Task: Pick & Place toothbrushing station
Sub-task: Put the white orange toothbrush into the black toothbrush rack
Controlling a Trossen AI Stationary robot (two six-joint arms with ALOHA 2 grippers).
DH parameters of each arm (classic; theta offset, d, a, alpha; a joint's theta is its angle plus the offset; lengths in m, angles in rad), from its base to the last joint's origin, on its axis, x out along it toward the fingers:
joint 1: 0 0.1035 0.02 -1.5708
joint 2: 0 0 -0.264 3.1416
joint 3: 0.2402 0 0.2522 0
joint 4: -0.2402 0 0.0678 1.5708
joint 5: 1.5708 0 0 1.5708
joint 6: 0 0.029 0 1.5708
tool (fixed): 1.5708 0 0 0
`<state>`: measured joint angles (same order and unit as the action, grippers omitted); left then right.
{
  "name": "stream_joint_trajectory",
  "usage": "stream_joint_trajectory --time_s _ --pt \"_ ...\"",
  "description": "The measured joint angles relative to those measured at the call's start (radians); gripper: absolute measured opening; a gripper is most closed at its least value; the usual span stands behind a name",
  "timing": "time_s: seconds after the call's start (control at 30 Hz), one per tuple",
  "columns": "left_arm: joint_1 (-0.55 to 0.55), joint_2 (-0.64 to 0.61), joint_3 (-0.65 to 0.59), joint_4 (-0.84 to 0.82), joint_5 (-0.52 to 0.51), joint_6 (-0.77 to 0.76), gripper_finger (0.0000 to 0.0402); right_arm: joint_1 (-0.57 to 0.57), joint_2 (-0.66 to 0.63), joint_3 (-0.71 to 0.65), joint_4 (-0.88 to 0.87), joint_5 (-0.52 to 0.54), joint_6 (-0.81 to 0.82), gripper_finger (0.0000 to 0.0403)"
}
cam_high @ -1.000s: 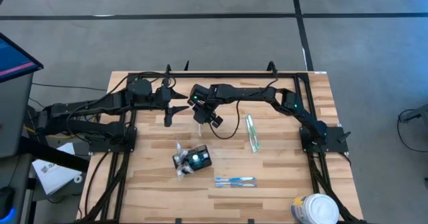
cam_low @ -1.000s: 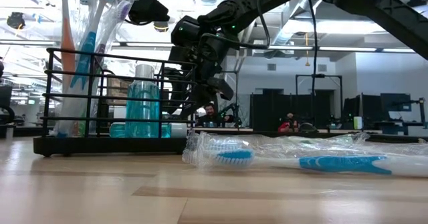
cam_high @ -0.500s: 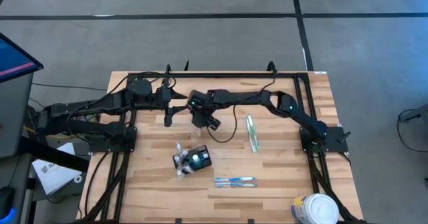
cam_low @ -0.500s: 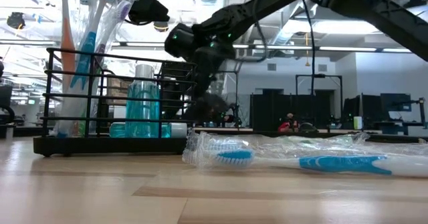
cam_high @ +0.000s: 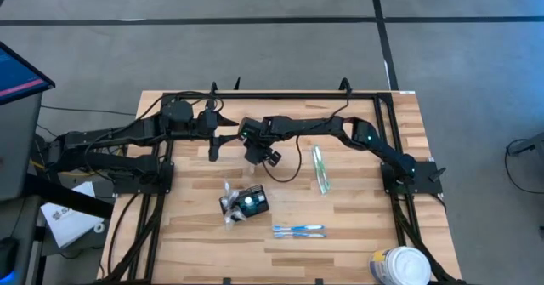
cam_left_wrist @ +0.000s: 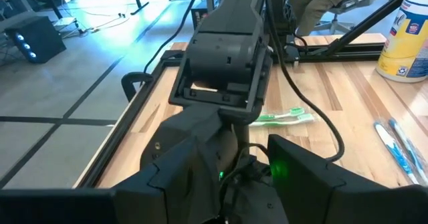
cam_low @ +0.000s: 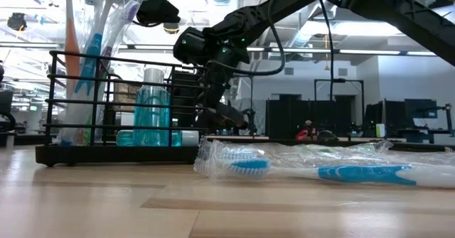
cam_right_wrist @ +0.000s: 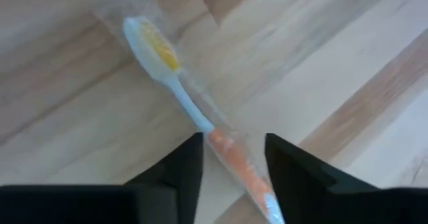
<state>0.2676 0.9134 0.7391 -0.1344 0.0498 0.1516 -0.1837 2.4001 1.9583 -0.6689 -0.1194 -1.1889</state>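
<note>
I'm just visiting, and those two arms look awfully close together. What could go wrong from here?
The right arm reaches across to just beside the left arm's tip, so they might bump. Its open jaws hang over a toothbrush lying flat in a clear wrapper; they could pinch only plastic or let it slip.

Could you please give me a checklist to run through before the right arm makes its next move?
1. Right gripper open: ok, fingers apart.
2. Right gripper empty: ok, nothing is held.
3. Aimed at the toothbrushing station: not ok; it hangs over a wrapped orange toothbrush, and the station stands apart from it.
4. Station upright: ok in the low view.
5. Clearance from the left gripper: cannot tell; the two are close together.
</note>
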Motion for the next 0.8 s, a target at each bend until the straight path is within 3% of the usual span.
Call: stream_joint_trajectory --time_s 0.33,0.8 --pt "0.0 0.0 0.0 0.0 0.0 0.0 0.0177 0.0 0.0 0.0 -0.017 -0.002 0.0 0.0011" --pt "0.0 0.0 0.0 0.0 0.0 0.0 0.0177 0.0 0.0 0.052 -0.082 0.016 0.08 0.0"
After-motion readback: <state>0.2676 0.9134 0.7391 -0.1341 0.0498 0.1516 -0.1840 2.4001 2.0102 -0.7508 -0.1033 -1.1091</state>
